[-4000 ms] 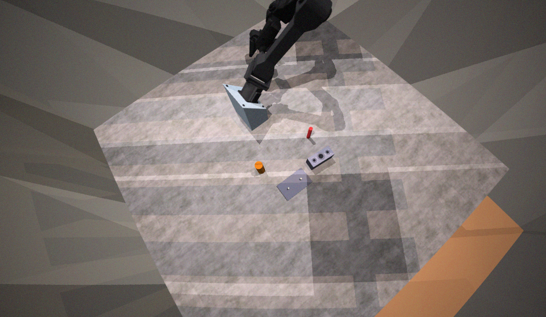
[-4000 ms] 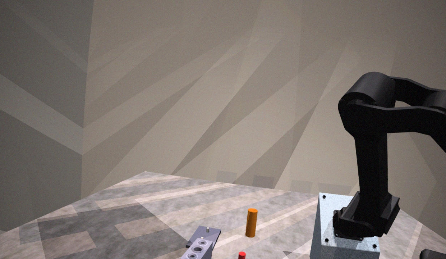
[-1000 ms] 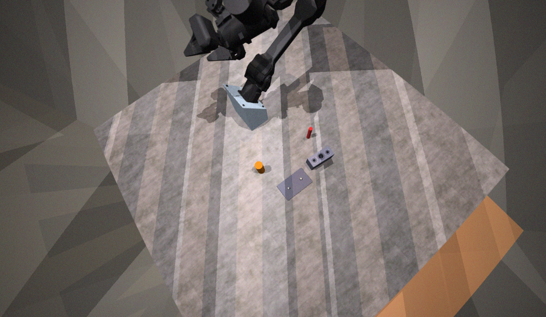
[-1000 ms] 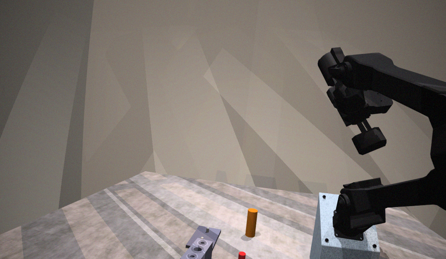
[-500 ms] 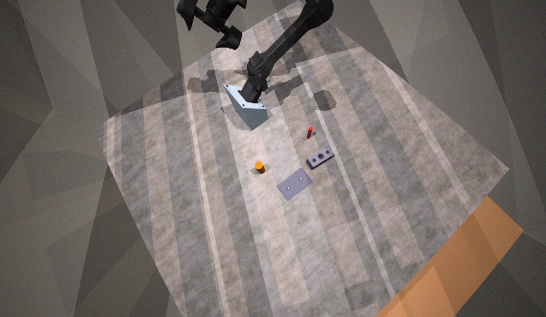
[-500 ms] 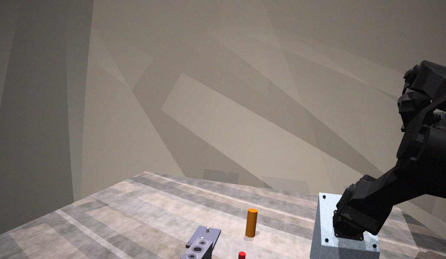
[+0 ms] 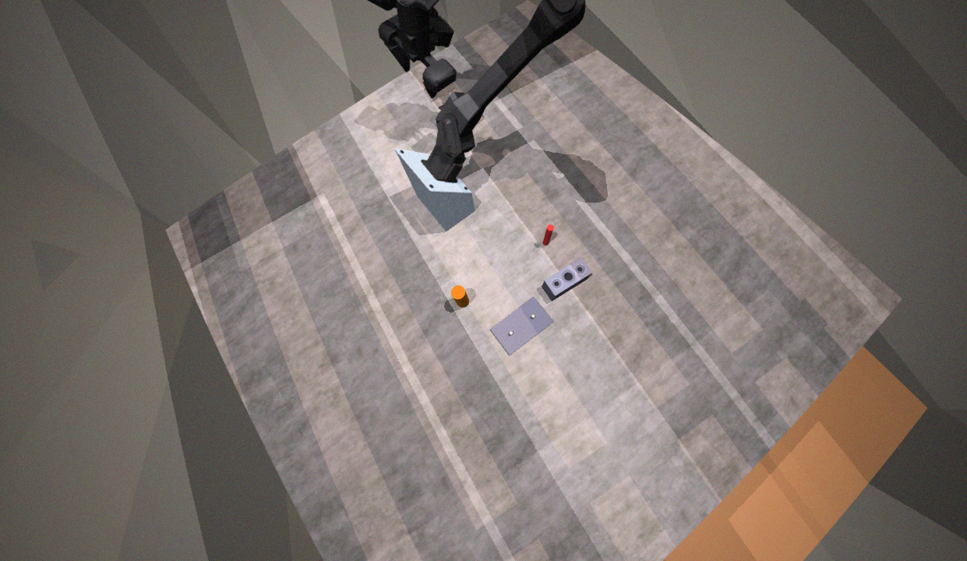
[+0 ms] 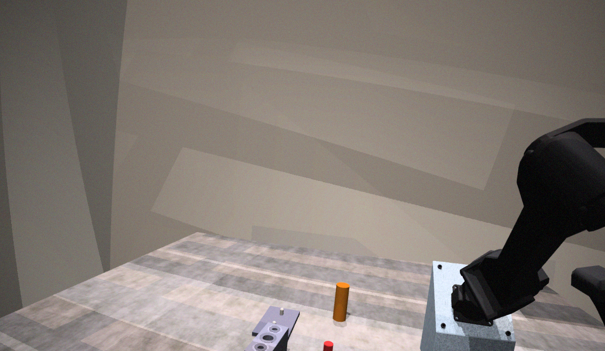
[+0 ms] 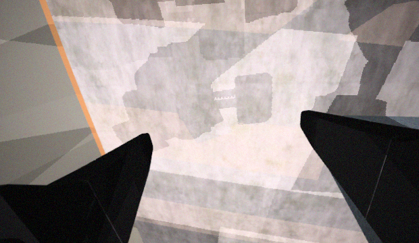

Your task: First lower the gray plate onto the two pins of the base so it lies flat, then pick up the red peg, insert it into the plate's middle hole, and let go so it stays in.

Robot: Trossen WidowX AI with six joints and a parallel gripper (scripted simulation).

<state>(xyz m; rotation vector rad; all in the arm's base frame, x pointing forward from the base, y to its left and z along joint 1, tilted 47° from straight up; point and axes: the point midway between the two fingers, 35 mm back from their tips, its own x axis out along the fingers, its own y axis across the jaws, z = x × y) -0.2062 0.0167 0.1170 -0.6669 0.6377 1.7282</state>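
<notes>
The gray plate (image 7: 573, 280) (image 8: 279, 335), a thick block with three holes in a row, lies on the table beside the base, off its pins. The base (image 7: 521, 326) (image 8: 289, 316) is a flat gray slab with two short pale pins pointing up. The red peg (image 7: 548, 235) (image 8: 327, 346) stands upright beyond the plate, toward the arm in the top view. My gripper (image 9: 225, 129) is open and empty, high at the top of the top view, far from the plate, base and peg. The wrist view shows only table and shadows between its fingers. The exterior view does not show the fingertips.
An orange cylinder (image 7: 460, 296) (image 8: 341, 302) stands upright left of the base in the top view. A pale blue mounting block (image 7: 451, 207) (image 8: 437, 301) carries the arm's foot. An orange strip (image 7: 821, 460) runs along the table's lower right edge in the top view.
</notes>
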